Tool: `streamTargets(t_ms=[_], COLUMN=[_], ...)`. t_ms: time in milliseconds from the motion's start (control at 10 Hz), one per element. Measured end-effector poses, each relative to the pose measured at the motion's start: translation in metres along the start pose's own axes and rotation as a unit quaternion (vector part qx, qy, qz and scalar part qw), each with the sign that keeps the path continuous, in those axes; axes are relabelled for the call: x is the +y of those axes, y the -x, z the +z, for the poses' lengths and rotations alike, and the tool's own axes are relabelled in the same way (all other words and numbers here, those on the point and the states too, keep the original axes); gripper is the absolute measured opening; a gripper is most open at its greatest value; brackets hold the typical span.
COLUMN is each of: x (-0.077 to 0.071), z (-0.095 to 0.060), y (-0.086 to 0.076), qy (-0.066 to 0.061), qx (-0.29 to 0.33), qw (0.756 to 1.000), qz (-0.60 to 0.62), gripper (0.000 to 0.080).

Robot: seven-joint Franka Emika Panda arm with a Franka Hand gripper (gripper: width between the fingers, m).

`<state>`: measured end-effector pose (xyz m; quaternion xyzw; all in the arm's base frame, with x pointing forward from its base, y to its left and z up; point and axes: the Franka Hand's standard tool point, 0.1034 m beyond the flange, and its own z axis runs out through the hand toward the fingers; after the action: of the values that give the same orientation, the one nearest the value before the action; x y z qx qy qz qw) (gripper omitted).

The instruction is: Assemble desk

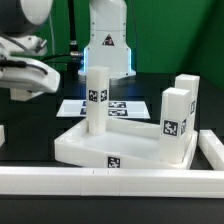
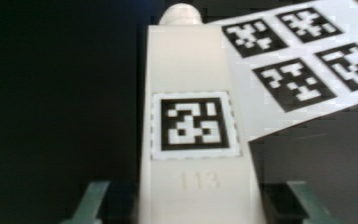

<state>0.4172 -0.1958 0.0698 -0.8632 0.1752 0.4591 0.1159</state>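
- The pincer [image 2: 188, 196] shows in the wrist view as two dark green fingers [image 2: 98, 200], one on each side of a white square leg [image 2: 190, 110]; they stand narrow and appear to press its sides, so I judge it held.
- That leg bears a black-and-white tag [image 2: 195, 125] on the face toward the camera; its far end looks rounded.
- Behind it, a white sheet of printed tags [image 2: 297, 62] lies on the dark counter [image 2: 51, 90].
- In the exterior view the desk slab [image 1: 120, 142] lies flat on the counter, white, with a raised rim; one leg [image 1: 97, 98] stands upright on it toward the exterior view's left; two more [image 1: 178, 120] stand at its right corner.
- A long white rail [image 1: 110, 180] runs in front of the slab.
- Risk, as I judge it: the smooth leg could slip or tilt in the grip; a tilted leg may jam in its seat.
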Motion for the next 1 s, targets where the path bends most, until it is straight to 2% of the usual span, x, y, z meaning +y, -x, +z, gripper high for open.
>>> streamTargets(t_ms=[300, 400, 500, 600, 800, 900, 1000], x=[0.001, 0.001, -0.007, -0.022, -0.043, -0.049, -0.05], z=[-0.002, -0.001, -0.008, -0.022, -0.036, -0.043, -0.05], y=[-0.006, -0.007, -0.006, -0.006, 0.008, 0.013, 0.004], qy=[0.005, 0.002, 0.002, -0.007, -0.025, -0.027, -0.021], qx=[0.018, 0.017, 0.032, 0.077, 0.121, 0.13, 0.174], qw=[1.0, 1.0, 0.999, 0.997, 0.992, 0.991, 0.984], qz=[-0.001, 0.002, 0.008, 0.002, 0.027, 0.033, 0.028], gripper=[0.0288, 0.0288, 0.0288, 0.0288, 0.0288, 0.0288, 0.0289])
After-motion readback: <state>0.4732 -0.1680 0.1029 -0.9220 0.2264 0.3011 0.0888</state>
